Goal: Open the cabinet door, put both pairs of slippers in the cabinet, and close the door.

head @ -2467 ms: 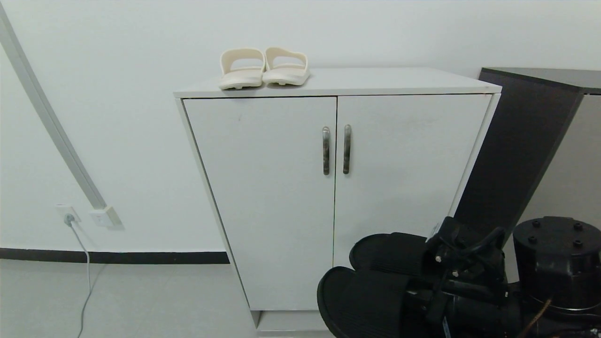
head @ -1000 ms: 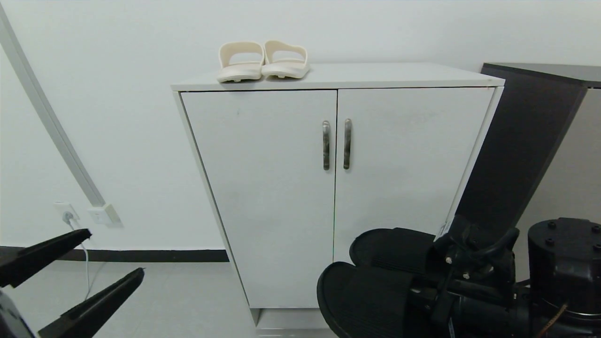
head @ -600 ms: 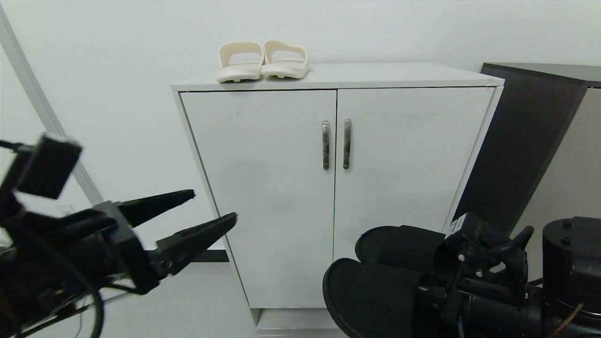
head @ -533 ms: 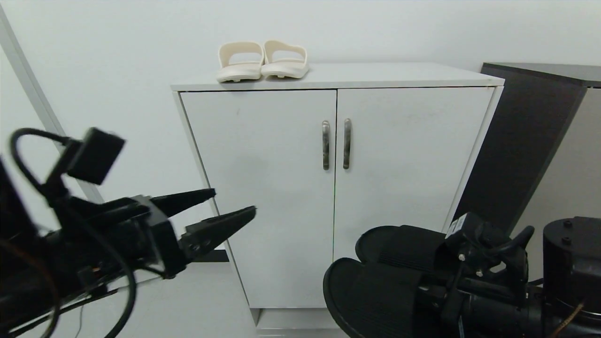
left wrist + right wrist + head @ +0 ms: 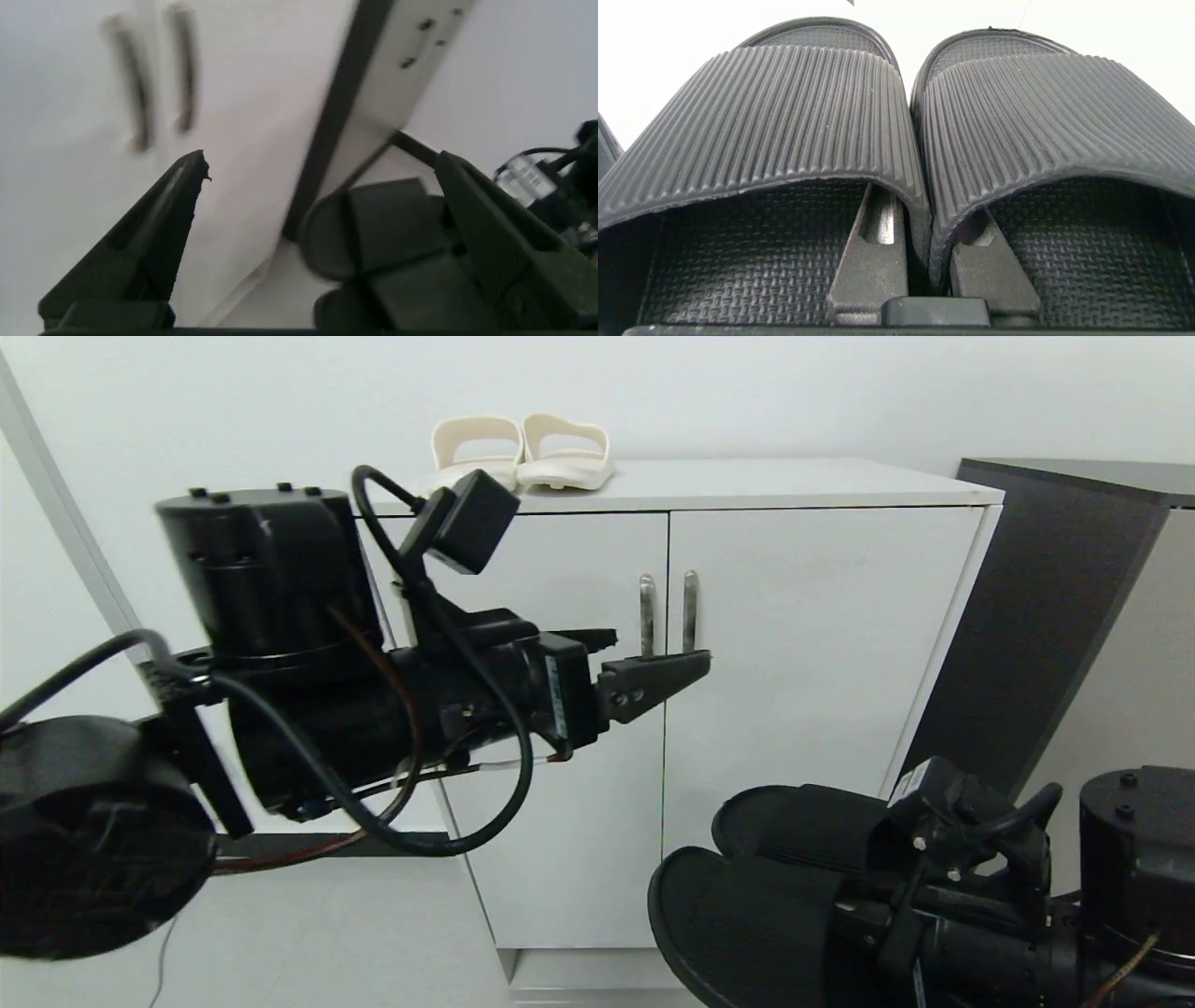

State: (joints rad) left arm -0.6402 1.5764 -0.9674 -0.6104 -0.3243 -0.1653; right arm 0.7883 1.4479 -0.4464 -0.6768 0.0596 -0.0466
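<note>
Two black slippers (image 5: 775,896) pinched in right gripper (image 5: 929,266); left gripper (image 5: 658,649) (fingers spread) faces handles (image 5: 690,599).

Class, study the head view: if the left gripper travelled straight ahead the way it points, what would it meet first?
Probably the closed cabinet doors, near the two handles; the open left gripper aims there. Depth is unclear, so handle or panel first is uncertain.

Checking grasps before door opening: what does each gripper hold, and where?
Right gripper clamps the black slippers by their adjoining inner sides, under the straps; left gripper is open, empty.
</note>
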